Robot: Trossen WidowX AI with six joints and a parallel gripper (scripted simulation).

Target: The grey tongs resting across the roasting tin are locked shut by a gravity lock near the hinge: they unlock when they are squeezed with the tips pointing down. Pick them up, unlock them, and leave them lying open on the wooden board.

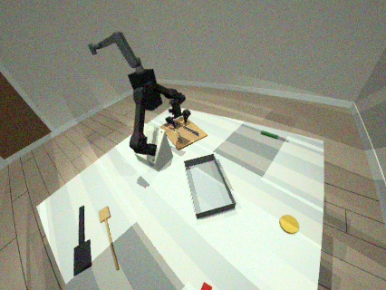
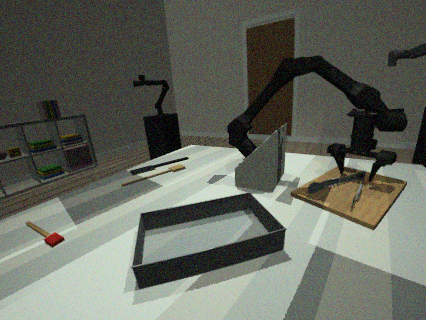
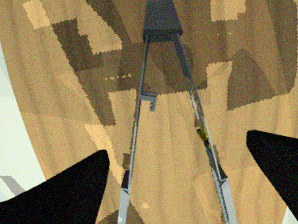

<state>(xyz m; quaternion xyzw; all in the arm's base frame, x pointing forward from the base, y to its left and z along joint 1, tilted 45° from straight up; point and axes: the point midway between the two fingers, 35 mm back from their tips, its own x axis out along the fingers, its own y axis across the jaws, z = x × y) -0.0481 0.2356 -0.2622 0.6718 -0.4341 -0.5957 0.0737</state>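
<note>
Gripper (image 2: 358,165) was spread wide, nothing held. Grey tongs (image 3: 174,137) were seen lying splayed open on the wooden board (image 2: 380,202), centre of the wrist frame. Judged light, stiff, thin, slippery metal; best gripped across both arms near the hinge.

Your desk (image 1: 254,254) is a pale surface crossed by grey bands. Lying directly on it you have the wooden board (image 2: 380,202) near the far corner, just beside the grey wedge-shaped block (image 2: 262,167) at the arm's base. The dark roasting tin (image 2: 210,240) sits near the middle, only a little apart from the board. Toward one end lie a black spatula (image 1: 82,245) and a wooden spatula (image 1: 109,237) side by side. You also have a yellow disc (image 1: 289,224), a green marker (image 1: 271,134) and a red-headed mallet (image 2: 47,236).
</note>
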